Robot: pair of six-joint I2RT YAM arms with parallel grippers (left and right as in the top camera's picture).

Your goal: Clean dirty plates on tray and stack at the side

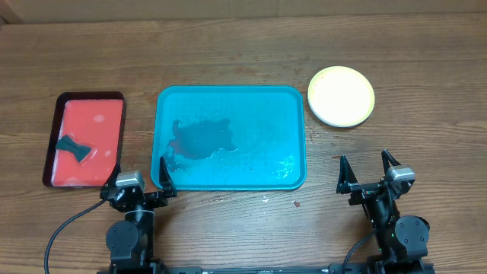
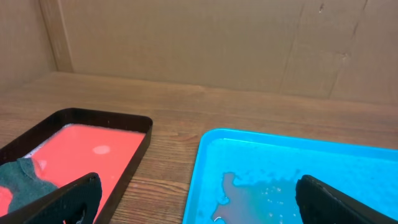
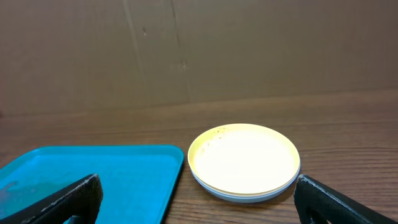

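The plates stand in one stack (image 1: 341, 96) on the table, right of the teal tray (image 1: 228, 95), with the yellow-green plate on top; the stack also shows in the right wrist view (image 3: 244, 161), where paler rims show under the top plate. The tray holds no plates, only a dark reddish puddle (image 1: 199, 138) and droplets; it also shows in the left wrist view (image 2: 292, 171) and in the right wrist view (image 3: 87, 168). My left gripper (image 1: 139, 181) is open and empty at the tray's front left corner. My right gripper (image 1: 368, 173) is open and empty in front of the stack.
A red tray with a dark rim (image 1: 84, 139) lies at the left and holds a dark grey cloth (image 1: 74, 147); the red tray also shows in the left wrist view (image 2: 93, 152). A cardboard wall stands behind the table.
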